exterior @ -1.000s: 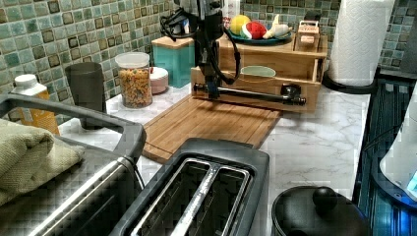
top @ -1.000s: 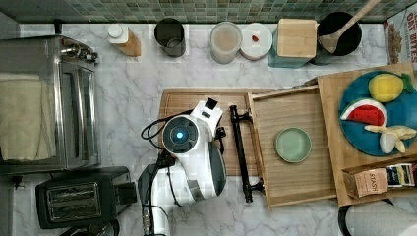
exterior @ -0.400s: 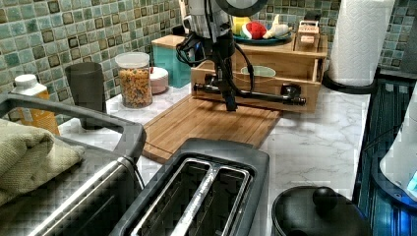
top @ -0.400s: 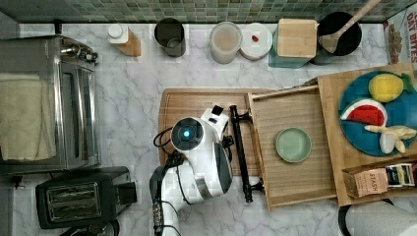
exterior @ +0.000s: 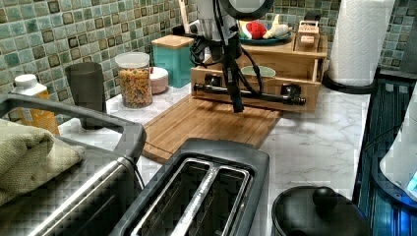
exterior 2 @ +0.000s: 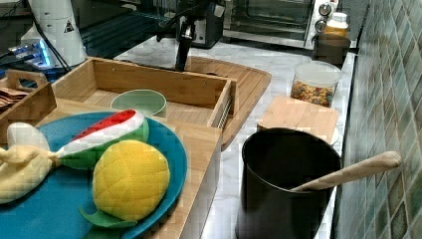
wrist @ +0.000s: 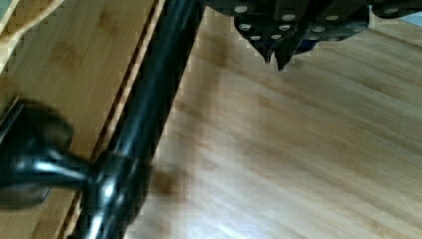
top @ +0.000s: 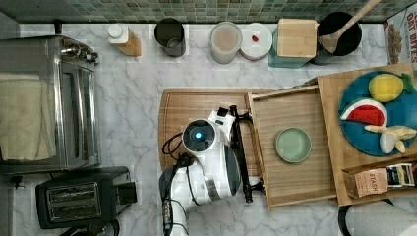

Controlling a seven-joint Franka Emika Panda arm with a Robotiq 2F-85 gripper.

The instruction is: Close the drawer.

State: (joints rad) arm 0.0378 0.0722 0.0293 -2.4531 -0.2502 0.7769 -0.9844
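- While the wide, shallow light-wood drawer (top: 295,113) stands pulled well out from under the wooden top carrying the blue plate (top: 403,110) of toy fruit, its long black bar handle (top: 239,152) hangs over the darker wooden cutting board (top: 196,105) on the marble counter (top: 128,98).
- A small pale-green bowl (top: 293,144) sits inside the drawer, near the middle.
- In the top view the white robot arm's gripper (wrist: 277,59) is just to the left of the handle, low over the board.
- In the wrist view the fingers (wrist: 287,47) look pressed together at their tips, holding nothing, with the black bar just beside them.
- In the left view the gripper (exterior: 237,101) hangs in front of the bar, its tip reaching below it.
- I'd judge the step in hand to be lining up for the push; the drawer is not yet moved in.
- Next move, as I see it: press squarely against the bar toward the top view's right, keeping the push straight so the tray slides without skewing and the bowl stays put.
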